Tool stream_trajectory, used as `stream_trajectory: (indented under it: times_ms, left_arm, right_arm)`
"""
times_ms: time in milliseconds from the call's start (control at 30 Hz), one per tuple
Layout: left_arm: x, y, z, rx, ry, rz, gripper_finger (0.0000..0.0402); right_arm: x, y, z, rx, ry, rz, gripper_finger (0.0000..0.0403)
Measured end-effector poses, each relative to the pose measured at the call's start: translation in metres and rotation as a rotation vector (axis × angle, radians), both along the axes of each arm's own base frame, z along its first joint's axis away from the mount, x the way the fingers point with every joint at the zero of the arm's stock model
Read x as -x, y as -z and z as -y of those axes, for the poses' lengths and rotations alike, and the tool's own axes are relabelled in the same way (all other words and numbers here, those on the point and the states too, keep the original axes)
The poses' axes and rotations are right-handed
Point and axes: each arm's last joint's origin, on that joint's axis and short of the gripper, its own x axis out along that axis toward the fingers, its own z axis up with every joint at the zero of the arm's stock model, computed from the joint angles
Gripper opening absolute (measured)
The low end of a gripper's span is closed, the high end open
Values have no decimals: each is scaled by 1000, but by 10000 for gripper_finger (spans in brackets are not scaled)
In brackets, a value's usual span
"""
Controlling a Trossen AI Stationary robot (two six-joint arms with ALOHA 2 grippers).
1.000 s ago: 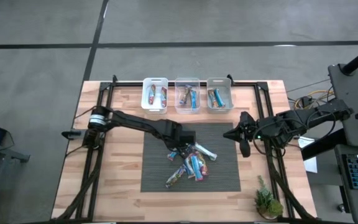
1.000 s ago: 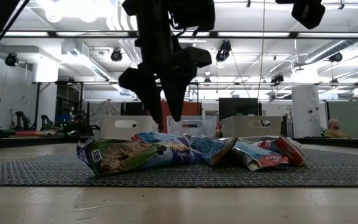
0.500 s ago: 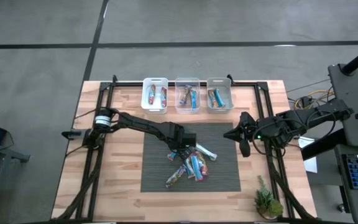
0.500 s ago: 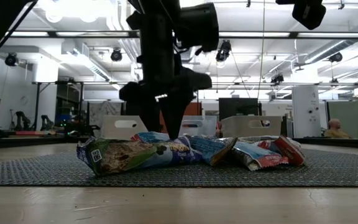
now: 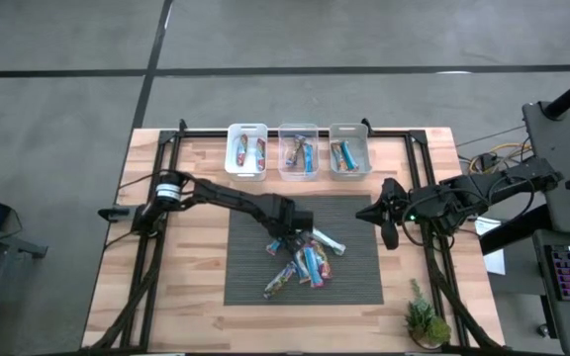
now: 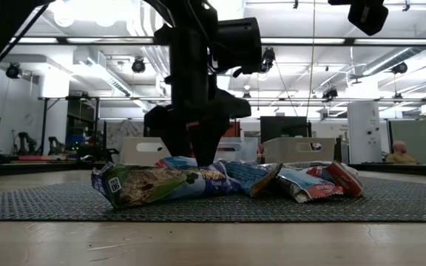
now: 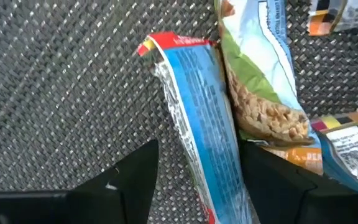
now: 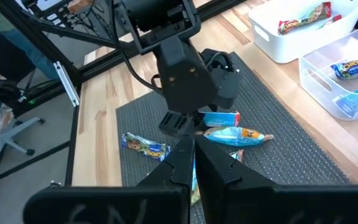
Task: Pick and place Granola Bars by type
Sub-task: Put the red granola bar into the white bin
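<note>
Little print can be read: one wrapper lying in the white plastic bin (image 8: 303, 37) shows "CHEWY" in red, and a bar in the neighbouring clear plastic bin (image 8: 347, 87) bears the same word; lettering on the rest is too small to make out. The loose foil-wrapped Granola Bars (image 5: 303, 259) lie heaped on the dark woven mat (image 5: 250, 282) in the middle of the pale wooden surface (image 5: 186, 297). The left gripper (image 5: 290, 235) stands over the heap's far edge, jaws spread and straddling a blue bar with a red end (image 7: 197, 118). A green-and-blue bar (image 7: 260, 81) lies touching it. The right gripper (image 5: 364, 213) waits at the mat's right edge, jaws clenched, empty. Three bins (image 5: 298, 150) holding sorted bars line the far edge. A small green potted plant (image 5: 426, 318) sits at the near right corner.
</note>
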Motion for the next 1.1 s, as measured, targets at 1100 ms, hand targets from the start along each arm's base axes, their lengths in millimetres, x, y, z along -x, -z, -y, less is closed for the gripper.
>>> stream_trajectory:
  times_ms: [1100]
  left_arm:
    - [0,-1,-12,97,38,0,81]
  right_arm:
    - [0,0,0,-35,18,1,9]
